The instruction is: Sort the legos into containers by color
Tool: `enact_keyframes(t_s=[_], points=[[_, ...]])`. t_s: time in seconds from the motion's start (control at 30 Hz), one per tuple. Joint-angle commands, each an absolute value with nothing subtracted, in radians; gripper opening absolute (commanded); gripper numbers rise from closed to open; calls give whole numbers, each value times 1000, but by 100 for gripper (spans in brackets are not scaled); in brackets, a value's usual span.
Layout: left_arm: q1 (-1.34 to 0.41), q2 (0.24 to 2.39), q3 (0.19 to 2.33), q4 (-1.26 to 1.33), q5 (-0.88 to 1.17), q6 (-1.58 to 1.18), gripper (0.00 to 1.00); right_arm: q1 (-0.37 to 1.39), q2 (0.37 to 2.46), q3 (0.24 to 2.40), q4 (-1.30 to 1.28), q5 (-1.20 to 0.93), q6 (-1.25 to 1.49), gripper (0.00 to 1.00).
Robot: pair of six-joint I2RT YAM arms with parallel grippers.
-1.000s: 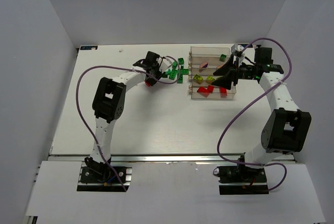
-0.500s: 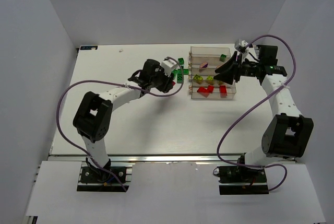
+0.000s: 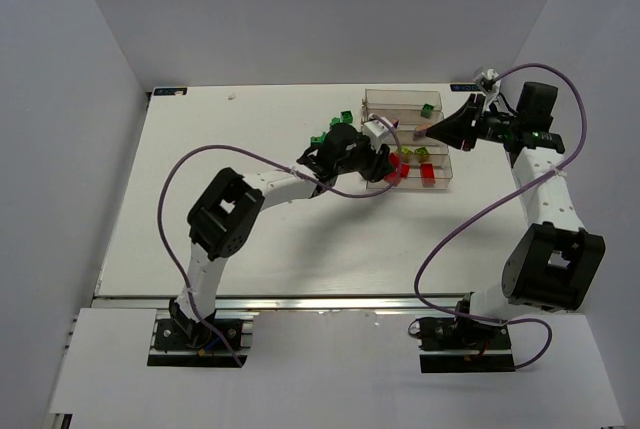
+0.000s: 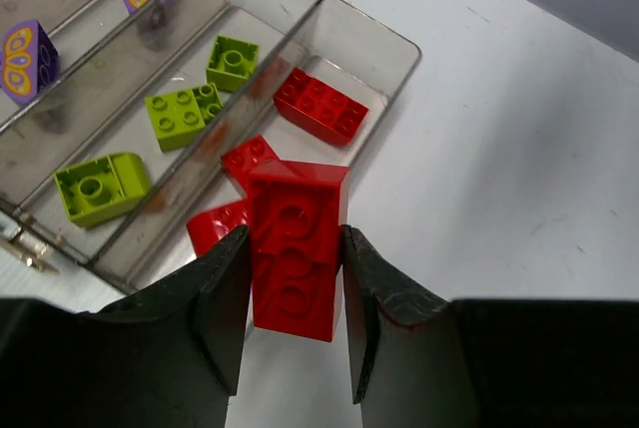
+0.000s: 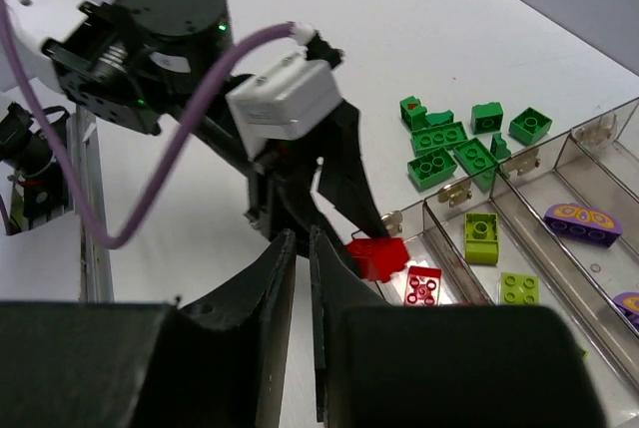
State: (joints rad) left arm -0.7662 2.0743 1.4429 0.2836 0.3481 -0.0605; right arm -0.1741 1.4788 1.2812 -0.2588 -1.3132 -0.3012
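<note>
White table (image 3: 250, 239); white walls (image 3: 80, 99); metal rail (image 3: 330, 302) along near edge.

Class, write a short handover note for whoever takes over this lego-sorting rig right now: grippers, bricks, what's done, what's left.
Left gripper: shut on a red brick, at the end of the red bin.
Right gripper: jaws almost together, empty, beside the containers.
Done: red bricks, yellow-green bricks and purple bricks lie in separate bins.
Left: release the held red brick, then move the loose green bricks from the table into the far bin.
</note>
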Motion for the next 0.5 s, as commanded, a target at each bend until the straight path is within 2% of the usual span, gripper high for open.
enact_keyframes(t_s=[0.0,0.2,0.37,0.47], points=[[-764,2112,1548,347,331,-75,1,-190,1447,1273,-264,-1348,-305,16],[-764,2218,1679,305,288,-46,5,-204,1450,1282,-331,-1348,-376,18],[-764,2238,1687,279,272,-38,40,-204,1456,1282,-341,-1344,-390,27],[-765,2237,1681,270,268,-38,48,-206,1462,1282,-337,-1336,-396,32]])
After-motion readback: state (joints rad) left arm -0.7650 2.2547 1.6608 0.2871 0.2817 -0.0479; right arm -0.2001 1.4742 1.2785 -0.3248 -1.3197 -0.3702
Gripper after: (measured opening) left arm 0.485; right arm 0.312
